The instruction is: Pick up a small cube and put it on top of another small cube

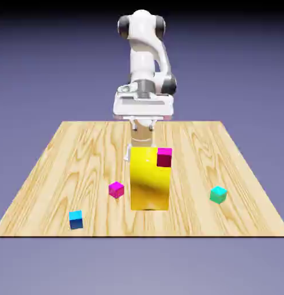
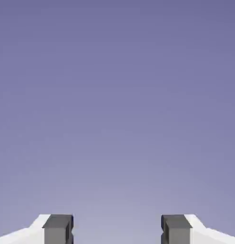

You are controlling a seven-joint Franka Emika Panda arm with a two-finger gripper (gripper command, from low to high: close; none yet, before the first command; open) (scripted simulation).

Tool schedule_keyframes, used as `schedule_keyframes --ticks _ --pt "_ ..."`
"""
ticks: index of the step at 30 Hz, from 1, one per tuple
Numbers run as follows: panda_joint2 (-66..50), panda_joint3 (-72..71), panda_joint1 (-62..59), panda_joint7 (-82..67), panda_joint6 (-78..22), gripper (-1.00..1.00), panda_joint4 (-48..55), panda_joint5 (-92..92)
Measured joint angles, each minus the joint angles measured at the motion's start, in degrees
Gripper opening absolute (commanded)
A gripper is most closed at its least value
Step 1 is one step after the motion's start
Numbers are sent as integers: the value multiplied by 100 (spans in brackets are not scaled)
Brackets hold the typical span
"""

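Four small cubes show in the exterior view. A magenta cube [image 1: 116, 189] lies left of a tall yellow block [image 1: 150, 180]. A crimson cube [image 1: 164, 157] shows against that block's upper right corner; I cannot tell whether they touch. A teal cube [image 1: 218, 194] lies at the right and a blue cube [image 1: 76, 219] near the front left. My gripper [image 1: 143, 129] hangs above and behind the yellow block, in full view. In the hand view the gripper [image 2: 117, 231] is open, with only the violet backdrop between its grey fingertips [image 2: 58, 229].
The tall yellow block stands mid-table directly in front of the hand. The wooden table [image 1: 63, 167] has its front edge just beyond the blue cube. The white arm [image 1: 145, 63] rises at the far edge.
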State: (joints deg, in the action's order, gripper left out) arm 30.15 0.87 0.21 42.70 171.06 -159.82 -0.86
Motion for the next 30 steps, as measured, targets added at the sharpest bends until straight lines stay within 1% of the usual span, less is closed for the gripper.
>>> schedule_keyframes --ticks 24,25,28,29,30 --pt "-4976 1726 -940 476 -5857 0 2338 -1709" --pt "-4976 1726 -940 476 -5857 0 2338 -1709" --pt "-5459 1507 -935 220 -5111 0 2025 -2088" --pt "-5584 1450 -933 154 -4917 -100 1944 -2186" --pt "-5584 1450 -933 154 -4917 -100 1944 -2186"
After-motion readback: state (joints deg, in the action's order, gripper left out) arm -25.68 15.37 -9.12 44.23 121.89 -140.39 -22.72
